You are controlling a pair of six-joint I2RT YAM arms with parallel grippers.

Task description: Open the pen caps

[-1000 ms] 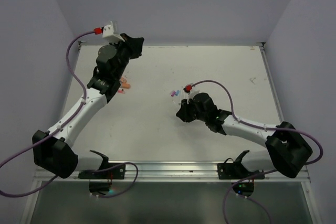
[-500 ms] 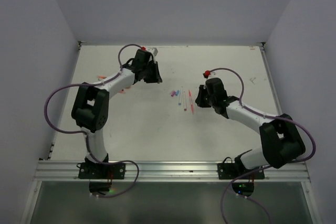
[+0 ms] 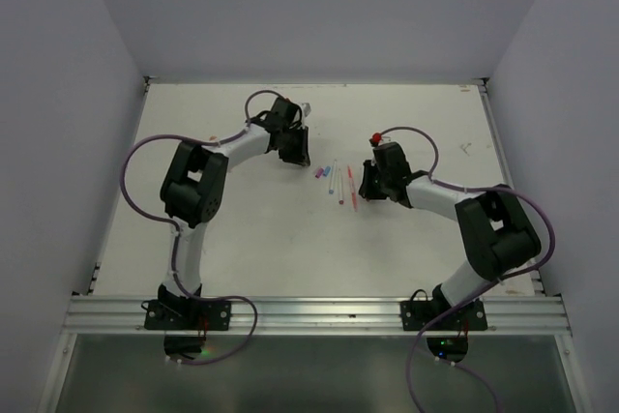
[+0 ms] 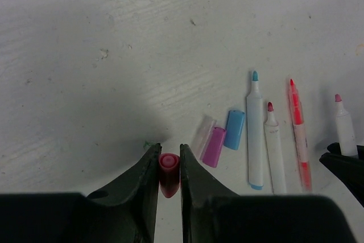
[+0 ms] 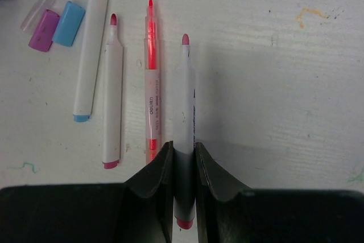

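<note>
Right hand (image 5: 183, 153): closed on the barrel of a pale pen (image 5: 185, 101), gripping near its red tail end. The pen lies along the counter (image 3: 251, 239) with its uncapped pink tip pointing away from the hand.

Beside the held pen, on the left arm's side, you have three more uncapped pens lying roughly parallel, tips the same way:
- clear red pen (image 5: 151, 83), closest to the held one
- pink-ended pen (image 5: 112, 101), next over
- blue-ended pen (image 5: 91, 55), outermost, reaching farthest forward

Farther out, past the blue-ended pen, you see three loose caps grouped on the counter. The blue cap (image 5: 68, 24) and purple cap (image 5: 43, 29) lie side by side, and the clear cap (image 5: 37, 11) is just beside the purple one.

Left hand (image 4: 168, 153): farthest back in your top view, near the cap group but apart from it. It is closed on a red cap (image 4: 168, 169), pinched between both fingertips with its round end facing forward. You cannot tell whether that cap touches the counter
</note>
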